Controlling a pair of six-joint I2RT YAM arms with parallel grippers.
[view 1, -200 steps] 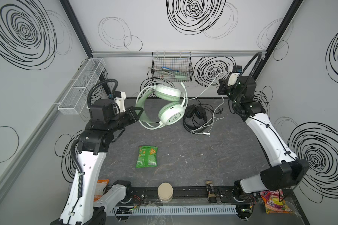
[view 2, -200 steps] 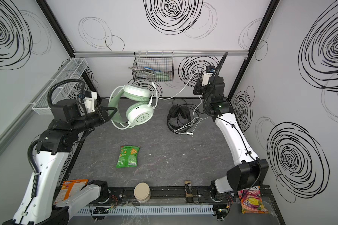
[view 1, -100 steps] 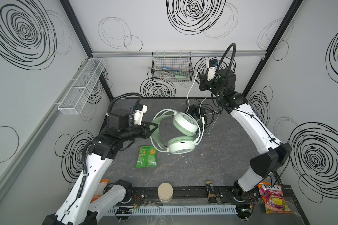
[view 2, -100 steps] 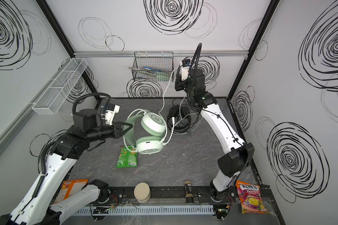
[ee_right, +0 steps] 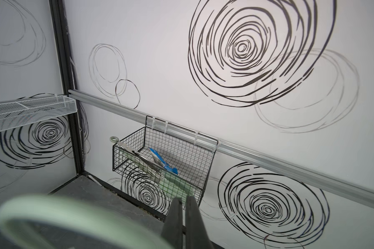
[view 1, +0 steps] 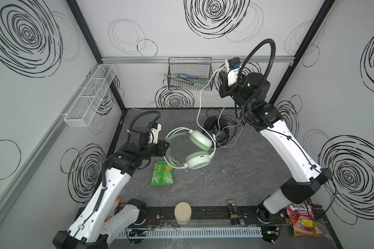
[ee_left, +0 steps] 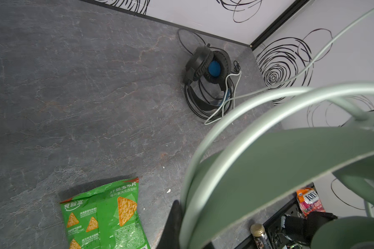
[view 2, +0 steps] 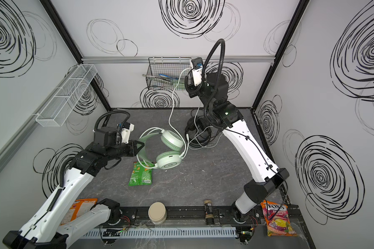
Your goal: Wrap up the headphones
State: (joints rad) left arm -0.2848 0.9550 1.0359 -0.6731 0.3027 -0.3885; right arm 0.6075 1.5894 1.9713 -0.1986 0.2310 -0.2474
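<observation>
In a top view the left gripper (view 1: pixel 165 148) is pinched shut on the headband of the mint-green headphones (view 1: pixel 200 141). They are over the middle of the dark table (view 1: pixel 235 176). The lower ear cup is just beside a green chip bag (view 1: pixel 162 173). I cannot tell if that cup touches the table. The black headphones (view 1: pixel 214 125) lie near the back wall, with their black cord in a messy pile around them.

The right gripper (view 1: pixel 221 88) is high up by the wire basket (view 1: pixel 189 76). It is closed. The pale cable (view 1: pixel 200 103) runs from the green headphones up to it and hangs down in a long loop. Both top views show this.

In the left wrist view the green headband is big and blurry. One dark finger (ee_left: pixel 173 222) presses on it, and the other finger is hidden. The black headphones (ee_left: pixel 207 66) lie far off near the corner, with blue inside one cup. The pale cable (ee_left: pixel 231 94) lies over them.

In the right wrist view the two dark fingers (ee_right: pixel 173 220) almost touch and point at the wire basket (ee_right: pixel 160 159). A blurry pale loop (ee_right: pixel 52 207) sits close to the camera. This view does not show where the fingers pinch the cable.
</observation>
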